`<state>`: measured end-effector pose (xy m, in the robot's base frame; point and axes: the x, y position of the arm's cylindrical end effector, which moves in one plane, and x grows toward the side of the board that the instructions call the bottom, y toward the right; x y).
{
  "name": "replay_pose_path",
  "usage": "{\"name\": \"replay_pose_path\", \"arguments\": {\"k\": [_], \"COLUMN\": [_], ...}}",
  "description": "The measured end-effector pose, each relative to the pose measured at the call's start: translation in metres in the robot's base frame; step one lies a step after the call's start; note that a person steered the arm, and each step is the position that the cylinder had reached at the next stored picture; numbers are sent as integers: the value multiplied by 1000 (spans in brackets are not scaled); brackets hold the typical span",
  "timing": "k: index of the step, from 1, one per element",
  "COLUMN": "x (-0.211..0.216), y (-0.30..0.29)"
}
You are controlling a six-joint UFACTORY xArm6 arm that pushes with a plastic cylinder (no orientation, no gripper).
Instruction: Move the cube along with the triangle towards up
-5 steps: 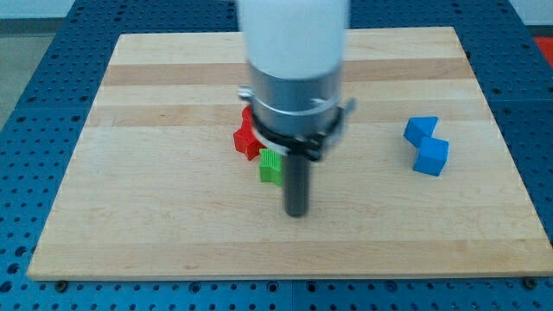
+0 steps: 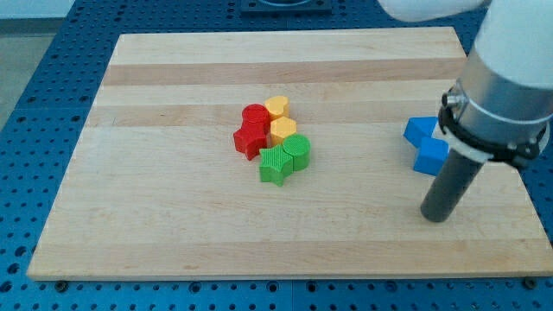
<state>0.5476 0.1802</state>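
Camera view: one wooden board (image 2: 173,225) on a blue perforated base (image 2: 34,78), seen from the view's bottom edge.
Task blocks: a blue cube (image 2: 431,156) and a blue triangle-like block (image 2: 421,130) touching it, at the view's right, mid-height on the board.
My tip (image 2: 436,217): just below the blue cube, towards the view's bottom, apart from it by a small gap.
Pincer: none fitted; the arm ends in a plain rod, so there is nothing to part or clamp.
Progress: judged not begun; the pair sits well short of the top edge, the whole upward push remains.
Other blocks: red (image 2: 251,131), yellow (image 2: 280,121) and green (image 2: 286,158) pieces clustered mid-board, well apart.
Writing: none readable anywhere.
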Motion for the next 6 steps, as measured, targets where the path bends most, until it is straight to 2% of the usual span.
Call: {"name": "replay_pose_path", "arguments": {"k": [3, 6], "x": [-64, -103], "y": [17, 26]}}
